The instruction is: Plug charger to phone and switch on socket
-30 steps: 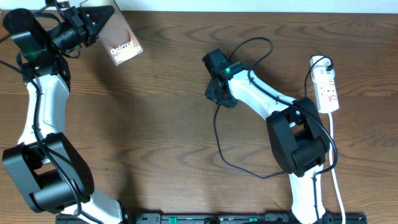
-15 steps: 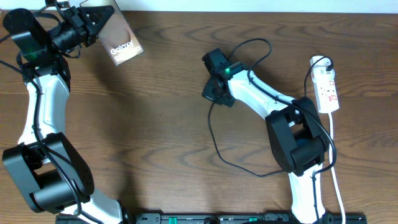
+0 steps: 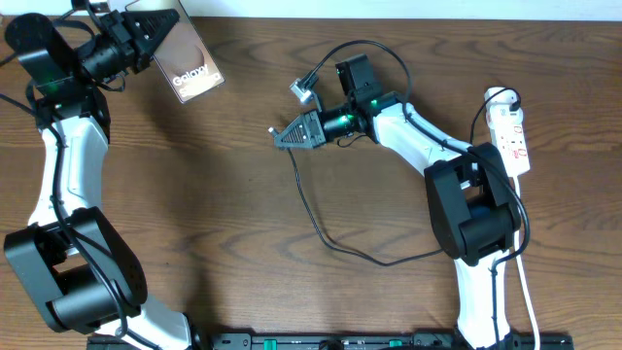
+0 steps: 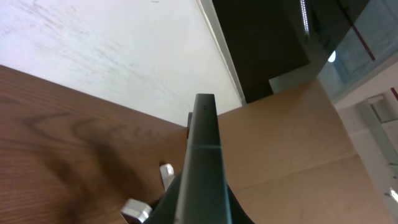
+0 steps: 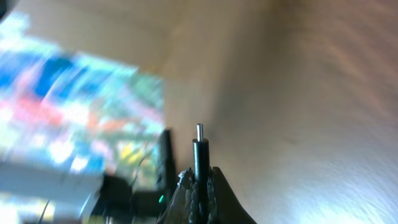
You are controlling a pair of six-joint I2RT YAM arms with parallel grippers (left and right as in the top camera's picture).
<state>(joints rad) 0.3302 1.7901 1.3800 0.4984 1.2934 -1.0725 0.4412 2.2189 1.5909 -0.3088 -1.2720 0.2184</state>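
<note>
My left gripper (image 3: 146, 35) is shut on the phone (image 3: 188, 66), a brownish slab with white "Galaxy" text, held up at the far left of the table. In the left wrist view the phone (image 4: 203, 168) shows edge-on between the fingers. My right gripper (image 3: 282, 135) is shut on the charger's plug end and points left, raised over the table's middle. The thin black charger cable (image 3: 321, 224) hangs from it and loops across the table. In the right wrist view the plug tip (image 5: 199, 146) sticks up from the shut fingers (image 5: 199, 180). The white socket (image 3: 511, 141) lies at the far right.
The socket's white cord (image 3: 525, 282) runs down the right edge past the right arm's base. A cardboard box (image 4: 298, 149) stands beyond the table in the left wrist view. The right wrist view is blurred.
My right gripper has swung up and turned to point left, lifting the charger's plug end off the table. The cable loop has shifted with it. The left arm and phone have not moved.
</note>
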